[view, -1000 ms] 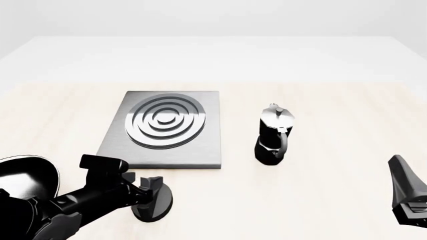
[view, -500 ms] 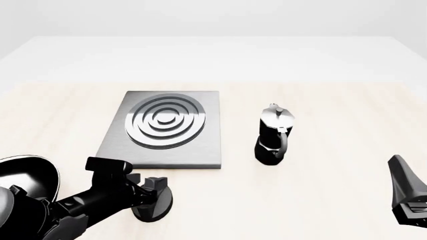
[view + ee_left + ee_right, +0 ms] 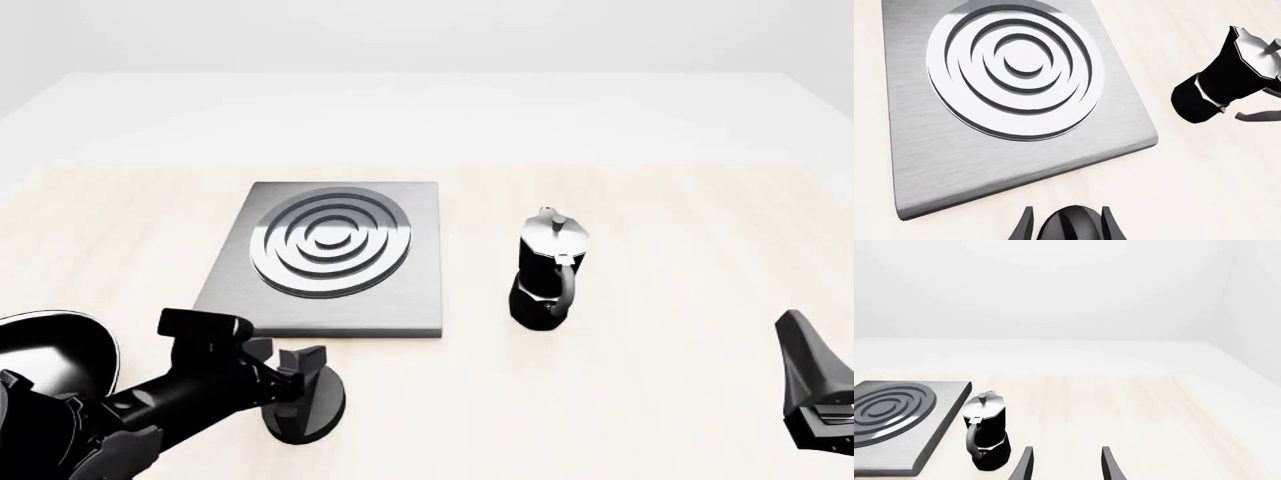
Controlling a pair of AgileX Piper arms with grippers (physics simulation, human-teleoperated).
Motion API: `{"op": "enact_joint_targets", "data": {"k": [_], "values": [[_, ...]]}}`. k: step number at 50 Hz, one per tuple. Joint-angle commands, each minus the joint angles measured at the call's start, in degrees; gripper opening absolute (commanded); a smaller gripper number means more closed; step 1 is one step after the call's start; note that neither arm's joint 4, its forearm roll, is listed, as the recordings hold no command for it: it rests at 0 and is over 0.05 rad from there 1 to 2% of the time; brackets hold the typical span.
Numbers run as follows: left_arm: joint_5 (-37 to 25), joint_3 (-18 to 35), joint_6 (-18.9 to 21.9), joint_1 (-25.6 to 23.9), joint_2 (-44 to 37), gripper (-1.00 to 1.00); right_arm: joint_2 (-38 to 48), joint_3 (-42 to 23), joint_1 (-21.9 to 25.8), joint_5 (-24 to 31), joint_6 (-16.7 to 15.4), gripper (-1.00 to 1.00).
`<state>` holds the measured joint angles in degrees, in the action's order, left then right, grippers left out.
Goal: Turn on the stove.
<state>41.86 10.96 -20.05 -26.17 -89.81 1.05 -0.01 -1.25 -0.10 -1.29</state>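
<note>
The left gripper (image 3: 287, 375) has its jaws open around the black knob (image 3: 310, 405), which sits on the table (image 3: 641, 400) just off the stove's (image 3: 327, 260) near edge, at its 6 o'clock. The moka pot (image 3: 547, 275) stands upright at the stove's 3 o'clock, apart from it. The right gripper (image 3: 1066, 465) hangs spread wide, holding nothing.

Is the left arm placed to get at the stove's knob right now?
Probably yes: the left gripper fingers already straddle the black knob in front of the stove, with nothing between them.
</note>
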Motion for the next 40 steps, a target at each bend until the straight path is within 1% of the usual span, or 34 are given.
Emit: {"op": "enact_joint_targets", "data": {"k": [1, 15, 33, 40], "values": [[-1.6, -2.4, 5.5, 8.0, 1.1, 1.0, 0.0, 0.0, 0.0, 0.0, 0.0, 1.0], [-3.2, -2.9, 6.3, 11.0, 4.3, 1.0, 1.1, 0.0, 0.2, -0.7, -0.4, 1.0], [-3.6, -3.5, 6.4, 11.3, 5.5, 1.0, 0.6, 0.0, 0.1, -0.3, -0.6, 1.0], [-10.9, -4.2, 8.3, 12.4, 15.4, 1.0, 0.2, 0.0, 0.1, -0.1, -0.6, 1.0]]}}
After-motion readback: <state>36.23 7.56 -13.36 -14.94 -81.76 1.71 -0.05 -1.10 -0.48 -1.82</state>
